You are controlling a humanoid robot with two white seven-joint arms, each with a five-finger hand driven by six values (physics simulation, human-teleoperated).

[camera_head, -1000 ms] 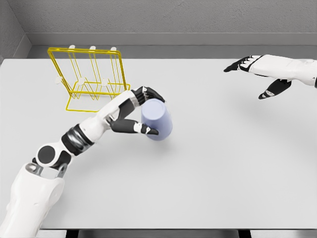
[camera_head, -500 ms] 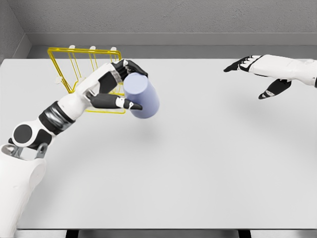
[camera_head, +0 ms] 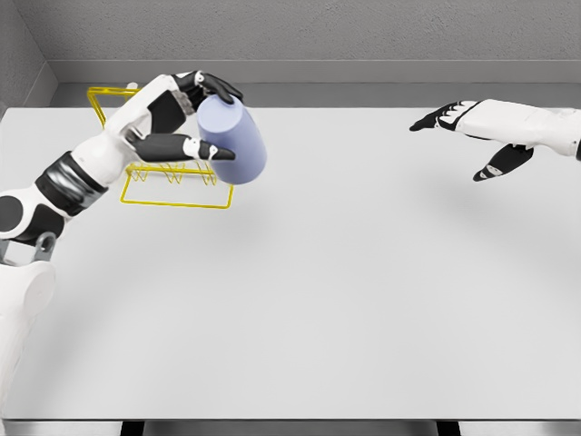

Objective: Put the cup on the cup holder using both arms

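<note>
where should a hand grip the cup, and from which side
Around its round side wall, from the left, as the left hand does now: thumb across the front, fingers over the top of the wall. The cup is a plain, handleless, tilted cylinder held beside the yellow cup holder, so the wall is the only hold. The right hand hangs open, far right.

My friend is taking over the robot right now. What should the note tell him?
Left hand: fingers closed around the blue cup, held in the air, tilted, in front of the yellow cup holder.
Right hand: open, holding nothing, hovering over the far right of the table.
Done: cup picked up and brought to the holder.
Left: set the cup on the holder and let go.
</note>
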